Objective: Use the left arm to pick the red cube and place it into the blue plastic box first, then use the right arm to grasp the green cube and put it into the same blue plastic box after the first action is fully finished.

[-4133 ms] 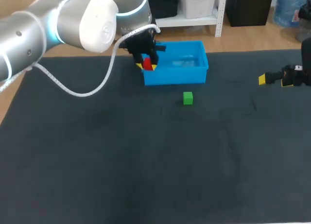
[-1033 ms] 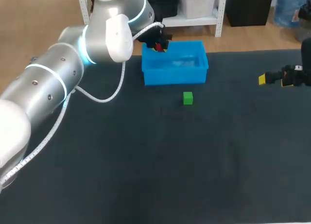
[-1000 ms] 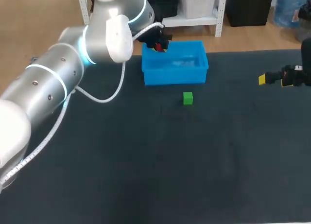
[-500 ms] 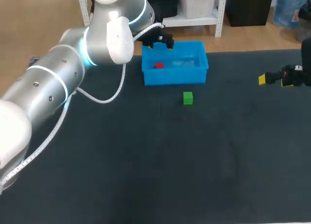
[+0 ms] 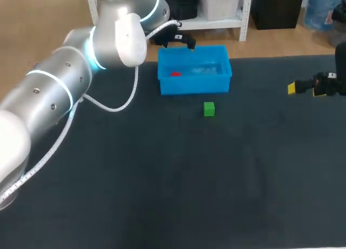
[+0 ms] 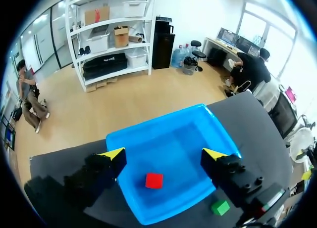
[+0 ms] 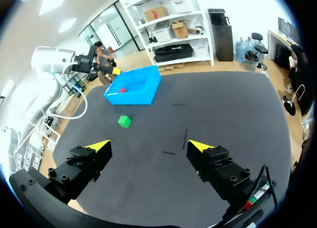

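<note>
— Left claw [image 6: 163, 156] first. What's it got?
— Nothing. Its fingers are spread wide and bare. It hangs above the box [image 6: 148, 128].
— And the red cube [image 6: 154, 180]?
— Straight below the gap between the fingers, nearer the left one, touching neither. It lies flat on one face on the box floor, close to one end wall.
— How does the box lie?
— Its long axis runs roughly along the line from finger to finger, a little skewed. It stands upright with its mouth up.
— The green cube [image 6: 220, 207]?
— Outside the box, on the table, under the left claw's right finger and just off the box's long wall. It rests flat too.
— Now the right claw [image 7: 148, 145].
— Also spread wide and holding nothing, above the table [image 7: 213, 114]. The green cube [image 7: 124, 121] is ahead of it, towards its left finger, well apart. Beyond that is the box [image 7: 131, 98], with the red cube [image 7: 122, 90] showing inside.
— And from the head view?
— The left claw [image 5: 175, 39] is above the box, with the red cube [image 5: 175, 73] in the left end. The green cube [image 5: 209, 109] is just in front of the box, and the right claw [image 5: 296, 87] is far to the right.
</note>
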`<move>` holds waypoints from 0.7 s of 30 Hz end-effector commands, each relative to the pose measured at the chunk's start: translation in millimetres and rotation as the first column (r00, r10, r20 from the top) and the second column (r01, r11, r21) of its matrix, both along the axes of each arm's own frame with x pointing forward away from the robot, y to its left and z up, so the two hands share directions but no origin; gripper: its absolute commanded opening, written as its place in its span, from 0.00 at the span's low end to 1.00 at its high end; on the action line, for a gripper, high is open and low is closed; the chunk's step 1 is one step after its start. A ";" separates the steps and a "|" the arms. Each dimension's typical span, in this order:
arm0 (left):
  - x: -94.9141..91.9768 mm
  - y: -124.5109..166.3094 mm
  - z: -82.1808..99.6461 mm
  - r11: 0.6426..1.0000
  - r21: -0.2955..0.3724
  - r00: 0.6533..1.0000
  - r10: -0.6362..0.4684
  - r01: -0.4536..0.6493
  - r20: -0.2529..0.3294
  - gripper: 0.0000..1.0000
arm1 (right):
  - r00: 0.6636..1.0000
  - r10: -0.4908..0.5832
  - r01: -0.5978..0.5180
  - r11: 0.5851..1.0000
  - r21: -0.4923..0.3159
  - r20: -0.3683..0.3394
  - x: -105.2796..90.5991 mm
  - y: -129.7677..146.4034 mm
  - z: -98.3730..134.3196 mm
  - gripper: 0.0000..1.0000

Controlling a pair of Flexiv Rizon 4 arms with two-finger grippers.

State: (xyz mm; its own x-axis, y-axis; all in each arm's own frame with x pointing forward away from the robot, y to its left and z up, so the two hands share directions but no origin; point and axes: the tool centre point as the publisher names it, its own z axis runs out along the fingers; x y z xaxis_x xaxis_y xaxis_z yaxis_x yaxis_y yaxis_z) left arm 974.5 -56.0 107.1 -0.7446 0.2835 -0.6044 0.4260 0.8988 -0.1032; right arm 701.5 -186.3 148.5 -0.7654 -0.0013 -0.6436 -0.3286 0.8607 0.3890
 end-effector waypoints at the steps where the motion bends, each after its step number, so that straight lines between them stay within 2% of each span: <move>1: 2.6 2.6 7.6 0.996 0.078 0.985 -0.030 0.044 -0.168 1.00 | 1.000 0.000 0.000 1.000 0.000 0.000 -0.2 0.0 0.2 1.00; 10: -12.2 18.6 22.4 0.995 0.069 0.988 -0.062 0.072 -0.140 1.00 | 1.000 0.000 0.000 1.000 0.000 0.000 -0.2 0.0 0.2 1.00; 21: -37.7 40.8 45.3 0.990 0.004 0.986 -0.141 0.142 -0.090 1.00 | 1.000 0.000 0.000 1.000 0.000 0.000 -0.2 0.0 0.2 1.00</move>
State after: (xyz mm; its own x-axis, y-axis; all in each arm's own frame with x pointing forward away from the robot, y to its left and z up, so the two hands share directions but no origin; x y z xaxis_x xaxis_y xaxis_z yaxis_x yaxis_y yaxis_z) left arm 947.1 -25.5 149.0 -0.7584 0.3988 -0.5155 0.5285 0.8392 -0.1284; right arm 701.5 -186.3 148.5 -0.7654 -0.0013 -0.6436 -0.3286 0.8607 0.3890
